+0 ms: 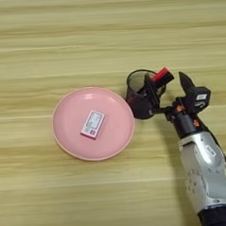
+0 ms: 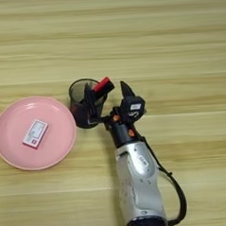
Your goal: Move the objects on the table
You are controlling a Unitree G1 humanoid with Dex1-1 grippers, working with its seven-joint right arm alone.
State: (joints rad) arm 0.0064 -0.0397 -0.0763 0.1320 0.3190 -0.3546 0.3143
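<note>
A black marker with a red cap [image 1: 162, 76] stands slanted in a black mesh cup [image 1: 137, 104], and only its cap end shows above the rim. My right gripper [image 1: 166, 83] is open just right of the cup, its fingers spread wide. The left finger [image 2: 88, 98] reaches across the cup's mouth and the right finger [image 2: 126, 89] points up, away from the cup. The red cap [image 2: 102, 84] sits between the two fingers without either visibly pressing it. The silver forearm [image 2: 138, 179] comes up from the bottom edge.
A pink round plate [image 1: 71, 131] lies left of the cup, almost touching it, and carries a small white-and-red card [image 1: 93, 124]. Bare wooden table [image 1: 105, 35] stretches beyond the cup and to the right of the arm.
</note>
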